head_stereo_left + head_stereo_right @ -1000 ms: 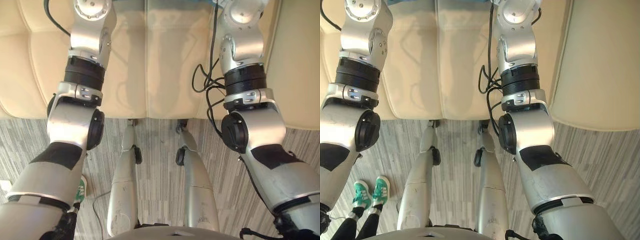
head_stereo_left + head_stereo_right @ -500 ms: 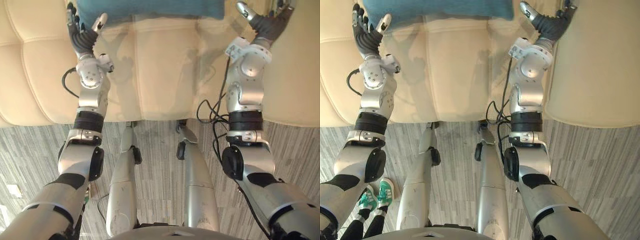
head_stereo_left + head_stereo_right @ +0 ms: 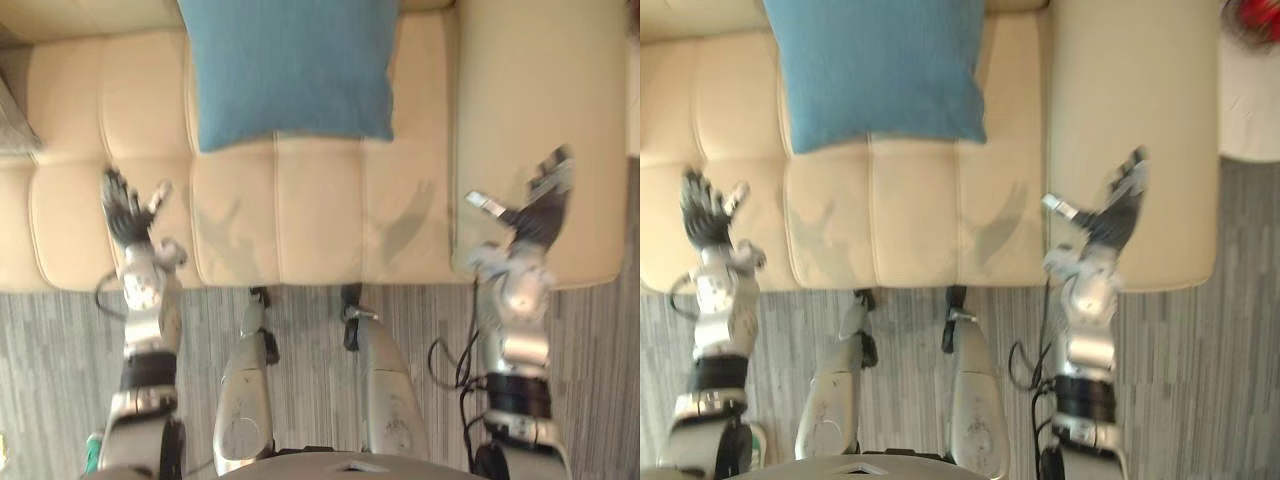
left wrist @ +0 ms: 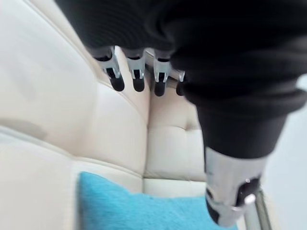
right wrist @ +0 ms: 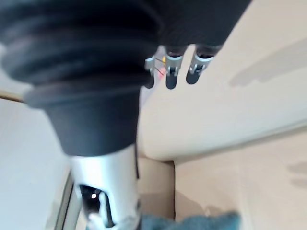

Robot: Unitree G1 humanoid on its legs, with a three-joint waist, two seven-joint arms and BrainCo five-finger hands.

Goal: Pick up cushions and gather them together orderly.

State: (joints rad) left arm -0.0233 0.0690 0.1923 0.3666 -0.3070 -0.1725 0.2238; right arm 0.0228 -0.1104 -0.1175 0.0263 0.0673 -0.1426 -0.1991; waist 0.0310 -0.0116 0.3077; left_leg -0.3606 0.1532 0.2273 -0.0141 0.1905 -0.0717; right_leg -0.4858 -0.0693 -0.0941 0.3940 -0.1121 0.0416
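You are looking down on a cream leather sofa [image 3: 320, 220] with a tufted seat and a broad armrest [image 3: 540, 100] on the robot's right, standing on a grey striped floor [image 3: 50, 350]. The blue cushion [image 3: 290, 65] leans against the backrest at the seat's rear middle, just left of the armrest, and neither hand touches it. A strip of grey fabric [image 3: 12, 120] shows at the sofa's far left edge; you cannot tell what it is. Something red [image 3: 1252, 18] sits beyond the armrest.

The left hand [image 3: 128, 215] is raised over the front left of the seat, well apart from the cushion, fingers spread and straight, holding nothing. In its wrist view the fingers [image 4: 137, 76] stand in a loose row. The right hand [image 3: 535, 220] is up over the armrest's front end, fingers extended, thumb out to the side, empty as well.
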